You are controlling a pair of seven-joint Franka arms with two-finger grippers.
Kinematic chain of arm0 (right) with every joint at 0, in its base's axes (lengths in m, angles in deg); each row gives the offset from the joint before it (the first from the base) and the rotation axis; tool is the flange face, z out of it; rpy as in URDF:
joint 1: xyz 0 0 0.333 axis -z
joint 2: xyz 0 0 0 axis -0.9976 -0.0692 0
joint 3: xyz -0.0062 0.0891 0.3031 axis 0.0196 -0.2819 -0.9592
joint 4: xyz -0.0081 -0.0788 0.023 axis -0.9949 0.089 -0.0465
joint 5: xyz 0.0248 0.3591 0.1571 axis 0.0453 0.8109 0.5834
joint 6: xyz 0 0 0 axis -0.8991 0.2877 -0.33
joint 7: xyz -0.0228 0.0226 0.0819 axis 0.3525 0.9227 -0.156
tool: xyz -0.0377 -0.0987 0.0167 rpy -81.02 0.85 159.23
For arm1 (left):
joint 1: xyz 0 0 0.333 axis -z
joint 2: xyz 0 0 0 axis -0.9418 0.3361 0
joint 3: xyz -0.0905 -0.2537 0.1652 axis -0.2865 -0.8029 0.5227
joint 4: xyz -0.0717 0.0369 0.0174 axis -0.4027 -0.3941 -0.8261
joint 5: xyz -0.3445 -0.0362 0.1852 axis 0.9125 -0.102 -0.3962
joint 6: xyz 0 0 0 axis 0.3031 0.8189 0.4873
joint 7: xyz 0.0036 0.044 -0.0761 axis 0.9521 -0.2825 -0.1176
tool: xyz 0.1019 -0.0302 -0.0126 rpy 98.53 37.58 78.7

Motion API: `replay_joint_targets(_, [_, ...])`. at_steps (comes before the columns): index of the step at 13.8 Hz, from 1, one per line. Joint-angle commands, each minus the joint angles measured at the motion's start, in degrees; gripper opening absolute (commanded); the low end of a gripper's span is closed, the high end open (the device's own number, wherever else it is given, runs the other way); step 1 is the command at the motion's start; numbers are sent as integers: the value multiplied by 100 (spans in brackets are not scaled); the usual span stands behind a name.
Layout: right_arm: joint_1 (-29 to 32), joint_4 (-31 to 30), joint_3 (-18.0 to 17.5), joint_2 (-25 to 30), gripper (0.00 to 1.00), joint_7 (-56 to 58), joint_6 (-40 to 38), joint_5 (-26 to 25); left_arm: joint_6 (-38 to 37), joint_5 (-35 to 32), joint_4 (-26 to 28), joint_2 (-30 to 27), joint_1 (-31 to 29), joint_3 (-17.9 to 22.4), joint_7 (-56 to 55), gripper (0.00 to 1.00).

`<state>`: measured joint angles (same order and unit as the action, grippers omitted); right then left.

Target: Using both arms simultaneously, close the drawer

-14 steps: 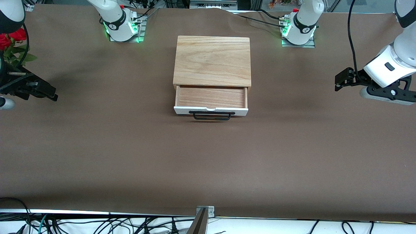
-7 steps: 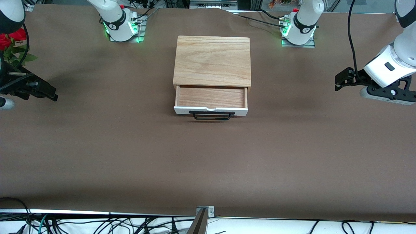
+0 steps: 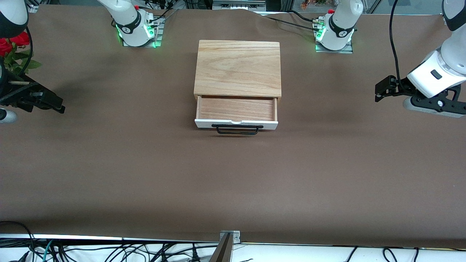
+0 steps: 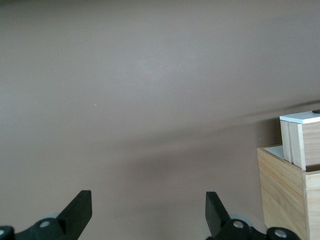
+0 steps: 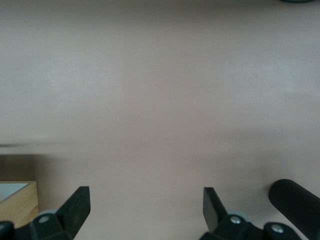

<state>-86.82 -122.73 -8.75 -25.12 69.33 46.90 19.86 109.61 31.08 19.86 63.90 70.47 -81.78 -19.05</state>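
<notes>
The drawer [image 3: 236, 109] stands pulled out of the light-wood casing [image 3: 238, 68] at the table's middle. Its white front panel [image 3: 271, 125] and black bar handle [image 3: 237, 130] face the front camera, and its wood inside is empty. My left gripper [image 3: 380, 92] hangs open and empty over the table toward the left arm's end, far from the drawer. My right gripper [image 3: 58, 105] hangs open and empty toward the right arm's end. The left wrist view shows open fingers [image 4: 148, 205] and the drawer's white front [image 4: 300, 118]. The right wrist view shows open fingers [image 5: 146, 202] and a corner of the wooden unit [image 5: 15, 200].
Brown cloth covers the table [image 3: 233, 182]. Red flowers [image 3: 11, 45] stand by the right arm's end. The arm bases [image 3: 136, 27] [image 3: 335, 31] glow green along the table's edge farthest from the front camera. Cables lie below the nearest edge [image 3: 109, 251]. A black ribbed cylinder [image 5: 295, 200] shows in the right wrist view.
</notes>
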Motion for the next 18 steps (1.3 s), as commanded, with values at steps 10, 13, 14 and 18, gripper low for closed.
replay_joint_targets(10, [62, 47, -36, -52, 100, 43, 17, 92, -124, -68, -116, -14, 33, -69, 46, 100])
replay_joint_targets(13, [62, 47, -36, -61, 100, 8, 17, 101, -124, -68, -116, -14, 33, -69, 46, 100])
replay_joint_targets(14, [53, 47, -36, -61, 100, -27, 17, 101, -124, -77, -116, -5, 33, -69, 46, 100])
replay_joint_targets(18, [53, 47, -36, -192, 100, -36, 25, 425, -124, -16, -116, -5, 42, -122, 64, 100])
